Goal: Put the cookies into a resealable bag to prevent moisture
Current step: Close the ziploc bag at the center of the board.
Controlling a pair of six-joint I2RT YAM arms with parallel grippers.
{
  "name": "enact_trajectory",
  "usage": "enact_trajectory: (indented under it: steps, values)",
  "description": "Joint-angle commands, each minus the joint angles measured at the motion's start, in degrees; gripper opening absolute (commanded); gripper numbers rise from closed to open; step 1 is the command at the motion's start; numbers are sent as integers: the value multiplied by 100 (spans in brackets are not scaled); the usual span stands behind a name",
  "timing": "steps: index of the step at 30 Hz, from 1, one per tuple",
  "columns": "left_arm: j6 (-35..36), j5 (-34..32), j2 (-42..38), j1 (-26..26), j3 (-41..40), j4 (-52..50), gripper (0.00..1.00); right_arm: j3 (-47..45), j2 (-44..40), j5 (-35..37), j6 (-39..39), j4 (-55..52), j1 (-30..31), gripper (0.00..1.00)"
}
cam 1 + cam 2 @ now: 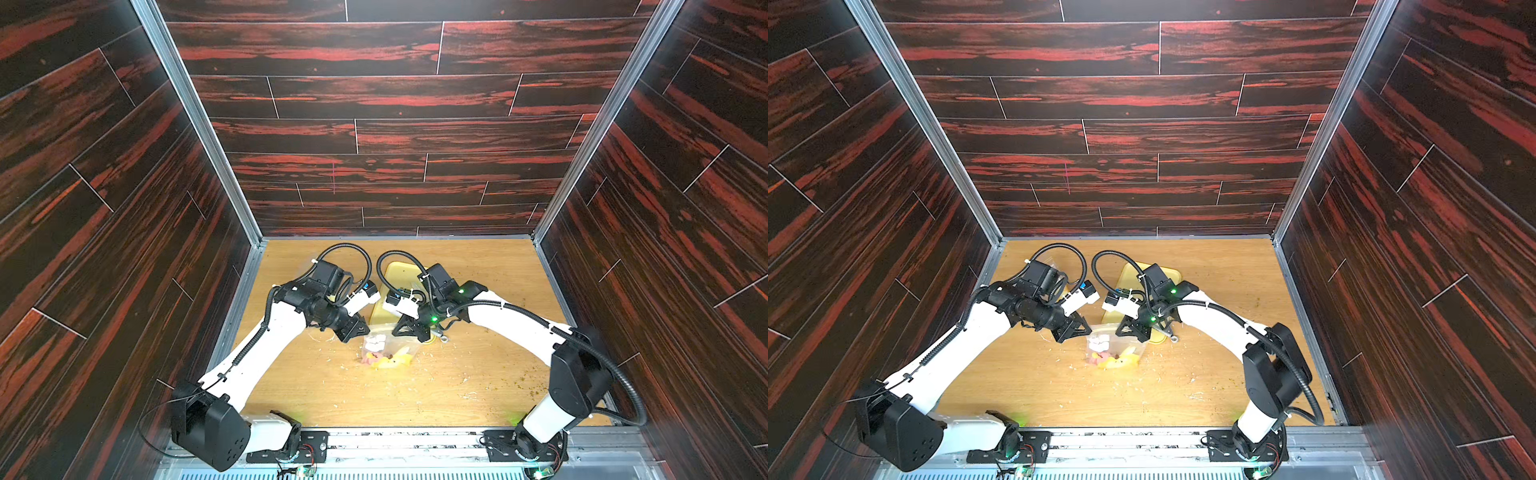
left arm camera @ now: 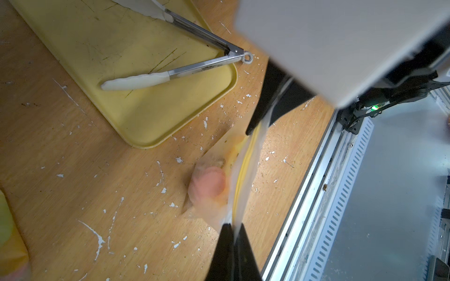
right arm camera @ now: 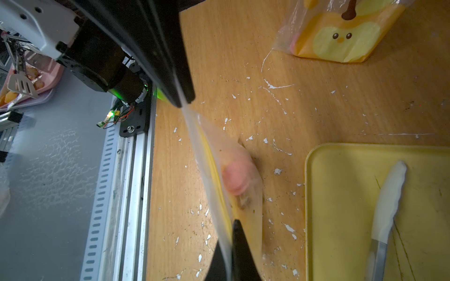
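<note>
The left claw (image 2: 233, 230) is pinched tight on one end of the top edge of a clear plastic resealable bag (image 2: 219, 148). The right claw (image 3: 230, 239) is clamped partway along that edge, so the strip runs taut between the 2. Pink round cookies (image 3: 235, 177) sit low inside the bag, beside yellow pieces (image 1: 395, 360). Just far of the bag lies a pale yellow plastic tray (image 2: 151, 116), its near rim close to the right claw. Steel tongs with white tips (image 2: 194, 69) rest on it, ring end over the rim. A 2nd bag with a chick print (image 3: 341, 39) stands far-left, well apart. The flecked wooden table (image 1: 332, 395) lies open toward the near rail.
</note>
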Motion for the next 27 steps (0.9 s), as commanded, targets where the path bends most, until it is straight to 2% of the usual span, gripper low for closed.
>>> enact_trajectory:
  steps: [1, 2, 5, 9, 10, 11, 13, 14, 16, 19, 20, 21, 22, 24, 25, 27]
  values:
    - [141, -34, -145, 30, -26, -180, 0, -197, -393, 47, 63, -3, -102, 14]
    - [135, -30, -145, 34, -24, -180, 0, -217, -423, 41, 84, -1, -121, 14]
    - [126, -69, -145, 33, -26, -176, 0, -246, -461, -23, 147, -11, -218, 0]
    - [121, -133, -154, 33, -35, -181, 0, -361, -539, -68, 196, 20, -283, 0]
    - [125, -154, -162, 31, -36, -184, 0, -396, -568, -36, 215, 46, -290, 4]
    - [117, -164, -170, 29, -35, -179, 0, -439, -596, 22, 247, 80, -296, 12]
    - [121, -192, -182, 31, -35, -175, 0, -521, -683, 77, 285, 128, -330, 15]
    - [115, -196, -189, 37, -41, -176, 0, -564, -717, 66, 318, 155, -368, 14]
    - [114, -210, -203, 37, -45, -164, 0, -597, -742, 24, 349, 120, -458, 1]
    - [110, -241, -215, 37, -53, -164, 0, -668, -764, 3, 363, 73, -512, 0]
    - [102, -244, -215, 38, -61, -164, 0, -716, -790, 32, 397, 121, -520, 1]
    - [106, -267, -215, 42, -67, -164, 0, -767, -831, 69, 445, 183, -522, 10]
    - [96, -291, -215, 43, -63, -164, 0, -831, -880, 112, 476, 241, -529, 15]
    - [95, -294, -237, 48, -64, -164, 0, -907, -960, 158, 524, 289, -569, 16]
    - [89, -297, -242, 46, -71, -156, 0, -943, -1000, 160, 550, 297, -608, 12]
    - [88, -328, -258, 48, -70, -159, 0, -989, -1053, 80, 591, 273, -697, 0]
